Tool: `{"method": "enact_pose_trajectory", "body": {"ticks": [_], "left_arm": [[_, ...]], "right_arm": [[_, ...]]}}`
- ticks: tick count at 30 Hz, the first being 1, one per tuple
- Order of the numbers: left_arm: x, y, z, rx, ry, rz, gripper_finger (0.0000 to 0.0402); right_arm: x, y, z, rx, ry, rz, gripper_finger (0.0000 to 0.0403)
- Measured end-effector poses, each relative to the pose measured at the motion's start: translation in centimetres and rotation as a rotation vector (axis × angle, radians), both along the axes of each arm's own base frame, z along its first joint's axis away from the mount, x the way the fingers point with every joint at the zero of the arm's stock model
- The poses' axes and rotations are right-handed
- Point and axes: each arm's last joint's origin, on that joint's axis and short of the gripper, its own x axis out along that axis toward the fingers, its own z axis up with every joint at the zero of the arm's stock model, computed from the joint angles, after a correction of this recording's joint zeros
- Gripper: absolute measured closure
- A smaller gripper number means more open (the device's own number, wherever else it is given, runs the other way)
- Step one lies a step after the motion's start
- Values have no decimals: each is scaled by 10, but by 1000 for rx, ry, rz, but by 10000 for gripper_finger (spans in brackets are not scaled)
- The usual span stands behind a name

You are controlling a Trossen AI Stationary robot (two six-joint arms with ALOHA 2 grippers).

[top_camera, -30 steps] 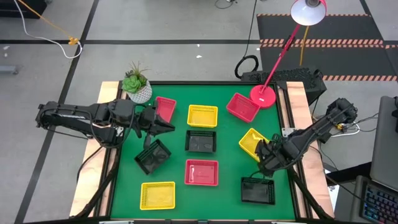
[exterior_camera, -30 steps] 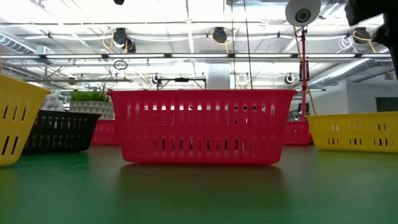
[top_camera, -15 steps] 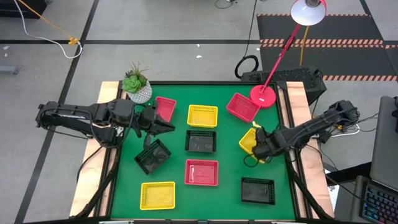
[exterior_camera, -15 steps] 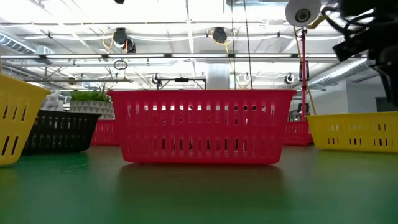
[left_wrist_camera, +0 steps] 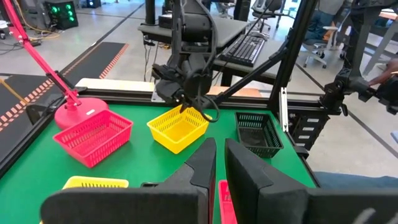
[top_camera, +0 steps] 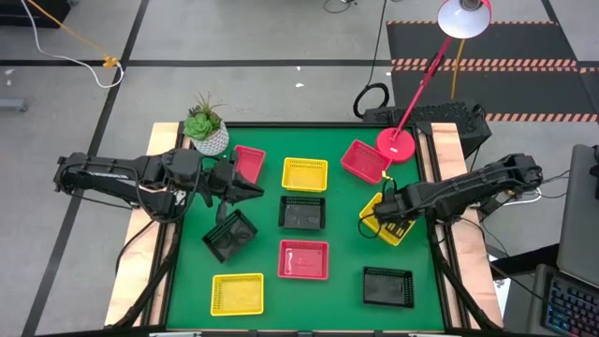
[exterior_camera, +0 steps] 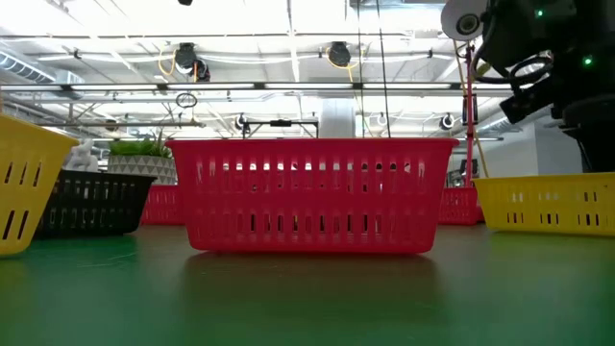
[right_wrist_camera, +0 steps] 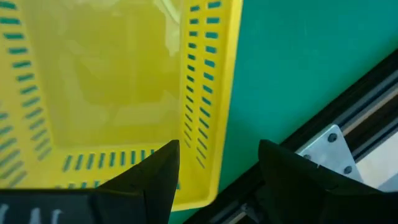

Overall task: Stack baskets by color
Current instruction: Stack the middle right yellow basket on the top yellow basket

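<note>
High view: right gripper (top_camera: 382, 213) half open above the yellow basket (top_camera: 387, 223) at right of centre, one finger over its wall, nothing held. Left gripper (top_camera: 251, 192) nearly closed, empty, at left of centre, between a red basket (top_camera: 249, 163) and a black basket (top_camera: 230, 235).

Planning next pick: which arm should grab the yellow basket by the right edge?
Right. The right gripper hangs open straddling that yellow basket's wall; the left gripper sits across the table.
</note>
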Motion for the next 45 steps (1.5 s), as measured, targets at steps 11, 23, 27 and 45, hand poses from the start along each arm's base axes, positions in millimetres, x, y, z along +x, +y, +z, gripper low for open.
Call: {"method": "enact_pose_trajectory", "body": {"ticks": [11, 23, 27, 45], "left_arm": [[0, 0, 0, 0, 0, 0, 366], [0, 0, 0, -9, -1, 2, 366], [0, 0, 0, -9, -1, 2, 366], [-1, -1, -2, 7, 22, -8, 366]], "right_arm": [[4, -4, -3, 24, -31, -5, 221], [-4, -5, -21, 35, -18, -12, 299], [-4, -5, -19, 39, -35, -9, 329], [-6, -6, -14, 55, -82, 13, 396]]}}
